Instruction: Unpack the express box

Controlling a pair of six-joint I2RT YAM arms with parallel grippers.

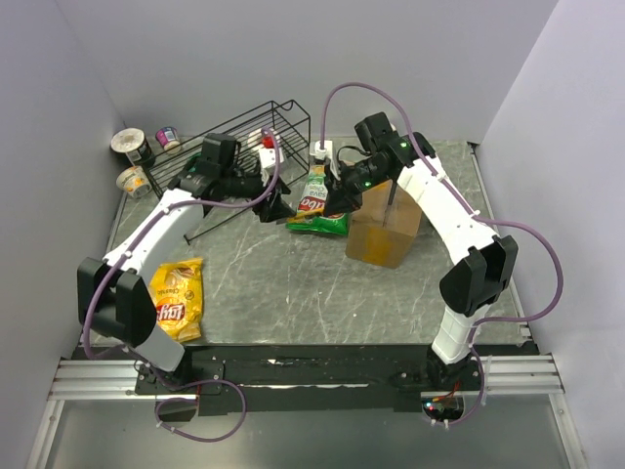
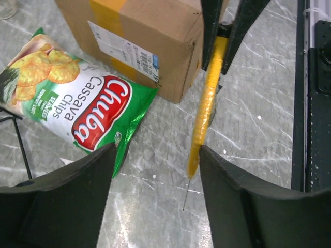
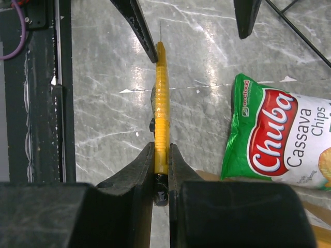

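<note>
The express box [image 1: 384, 231], a brown carton with a white label, stands at the right of the table; its side fills the top of the left wrist view [image 2: 145, 36]. My right gripper [image 3: 161, 151] is shut on the rear end of a yellow utility knife [image 3: 162, 98], held over the table left of the box. The knife [image 2: 207, 108] points toward my left gripper [image 2: 158, 155], which is open. Its thin blade tip lies close beside one finger [image 2: 243, 201]; whether they touch I cannot tell. From above, the two grippers [image 1: 276, 203] [image 1: 335, 195] face each other.
A green Chuba cassava chips bag [image 1: 317, 205] lies flat against the box's left side. A yellow Lay's bag [image 1: 178, 298] rests near my left arm's base. A black wire rack [image 1: 244, 137] and several cups [image 1: 132, 161] occupy the back left.
</note>
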